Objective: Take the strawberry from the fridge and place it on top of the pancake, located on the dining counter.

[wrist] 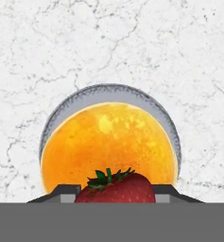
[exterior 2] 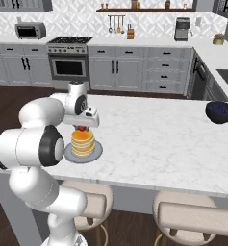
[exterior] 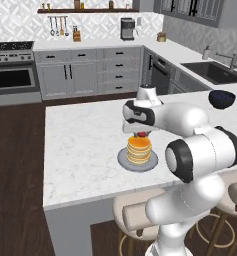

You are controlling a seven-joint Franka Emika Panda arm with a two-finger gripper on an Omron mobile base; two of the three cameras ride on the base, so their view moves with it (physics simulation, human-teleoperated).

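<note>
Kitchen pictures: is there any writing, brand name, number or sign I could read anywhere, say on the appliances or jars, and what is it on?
No readable text in any view.
Coffee machine: no legible brand.
Toaster oven: no lettering visible.
Stove: knobs too small to show any markings.
Shelf jars: too small and blurred to read.
Strawberry, pancake, dining counter: no writing.

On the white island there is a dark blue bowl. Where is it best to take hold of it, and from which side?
Probably the rim of the dark blue bowl, from above, one pincer finger inside and one outside: it stands upright, open side up, and its rounded body looks too wide to span.
</note>
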